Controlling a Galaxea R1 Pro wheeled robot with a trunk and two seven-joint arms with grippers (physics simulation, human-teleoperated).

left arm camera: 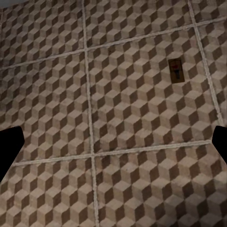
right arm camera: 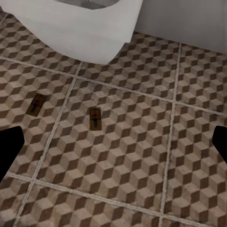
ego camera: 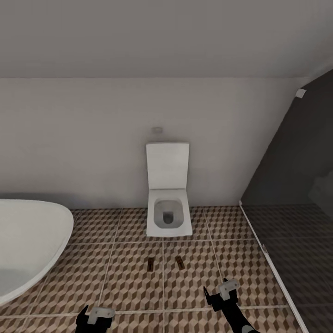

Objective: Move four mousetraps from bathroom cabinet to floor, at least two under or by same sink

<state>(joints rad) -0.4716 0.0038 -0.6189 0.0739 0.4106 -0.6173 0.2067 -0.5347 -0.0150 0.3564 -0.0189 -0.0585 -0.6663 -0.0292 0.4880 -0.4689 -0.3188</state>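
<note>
On bathroom floor (ego camera: 115,277): two mousetraps (ego camera: 150,264) (ego camera: 179,262); one toilet (ego camera: 168,217)

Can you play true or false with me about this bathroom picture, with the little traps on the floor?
1. Two small brown wooden mousetraps lie on the cube-patterned tile floor. True.
2. The mousetraps sit inside the white oval bathtub. False: they lie on the tiles in front of the white toilet.
3. The toilet's lid is up. True.
4. The right gripper is holding a mousetrap. False: it is open and empty.
5. The two mousetraps are stacked. False: they lie side by side, apart.
</note>
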